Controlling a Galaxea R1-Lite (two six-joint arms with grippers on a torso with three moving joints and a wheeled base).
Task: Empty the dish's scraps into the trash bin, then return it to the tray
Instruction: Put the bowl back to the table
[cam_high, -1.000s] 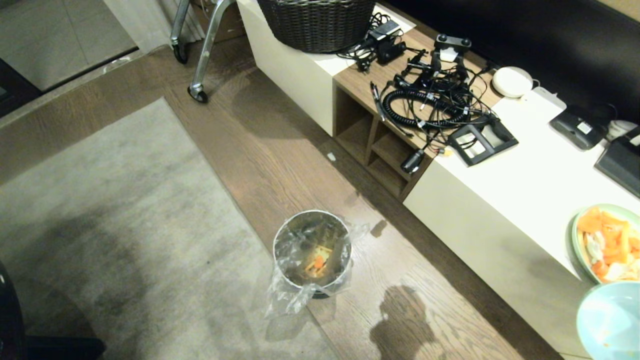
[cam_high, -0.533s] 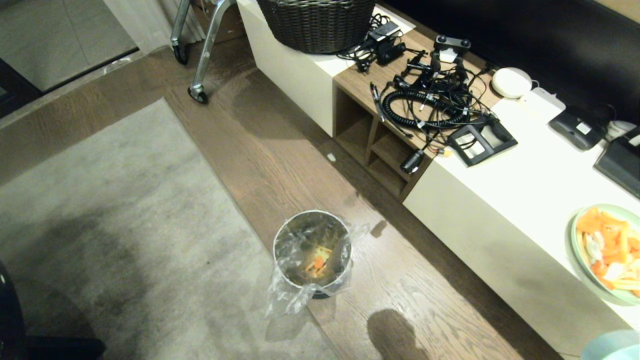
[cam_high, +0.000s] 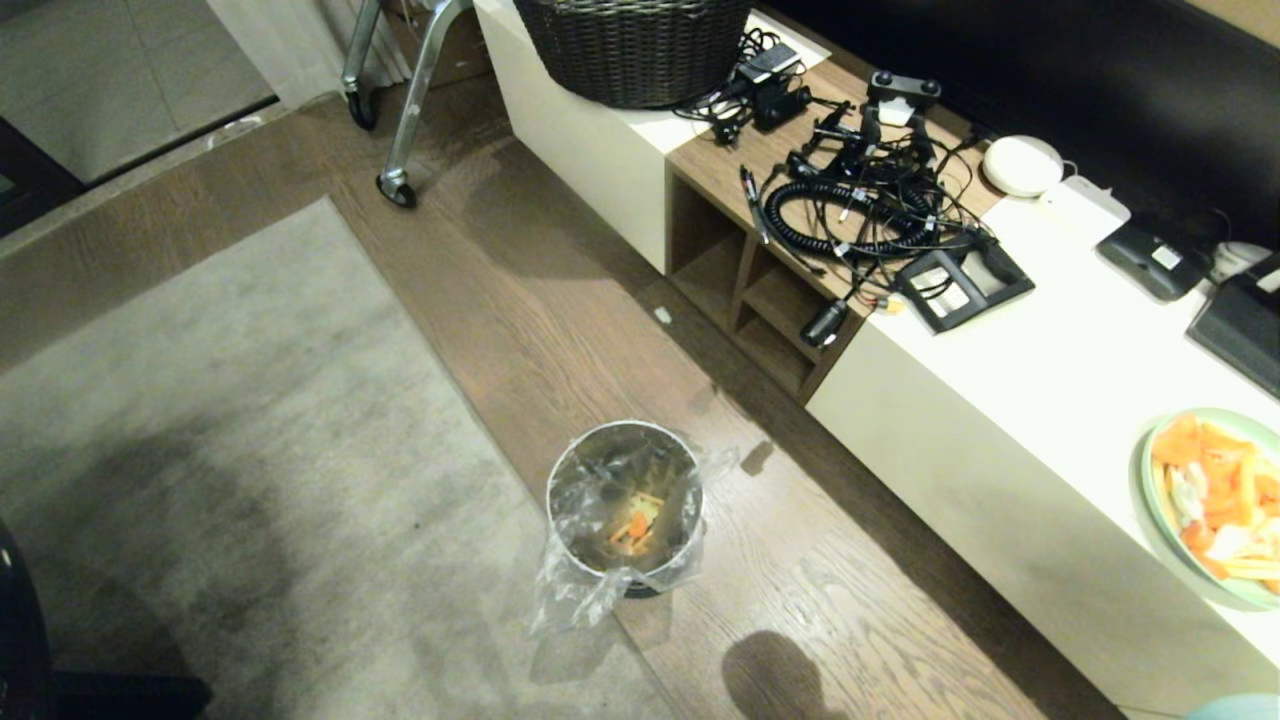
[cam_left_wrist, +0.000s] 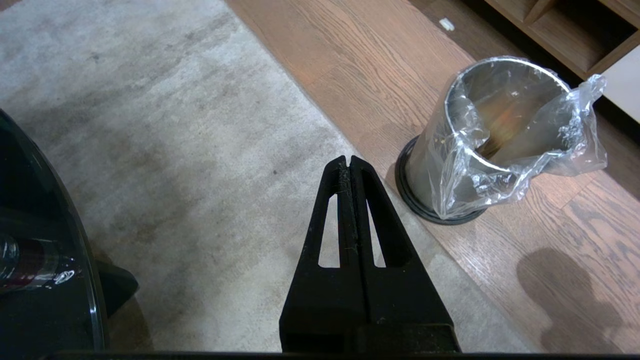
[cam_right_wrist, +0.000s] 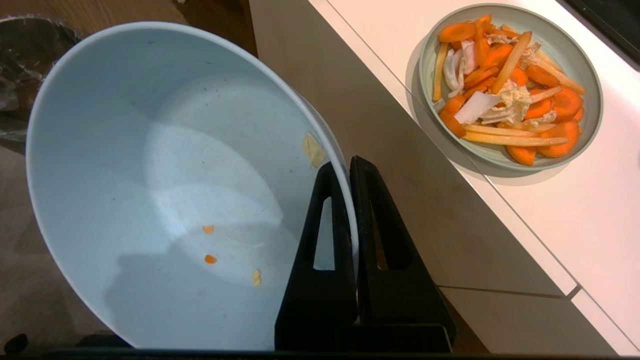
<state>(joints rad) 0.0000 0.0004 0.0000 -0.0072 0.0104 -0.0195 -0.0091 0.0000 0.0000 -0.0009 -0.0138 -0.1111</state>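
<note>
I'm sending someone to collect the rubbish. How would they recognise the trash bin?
Look at the wooden floor strip between the grey rug and the white cabinet. The trash bin stands there: a shiny steel cylinder with a crinkled clear liner, unlike the dark woven basket on the cabinet.

Each pincer (cam_left_wrist: 350, 162) (cam_right_wrist: 348, 167) is matte black — two tapered fingers, each with a long triangular cut-out.

Living room, grey rug (cam_high: 200, 420), wood floor (cam_high: 560, 290), low white cabinet (cam_high: 1050, 400)
</note>
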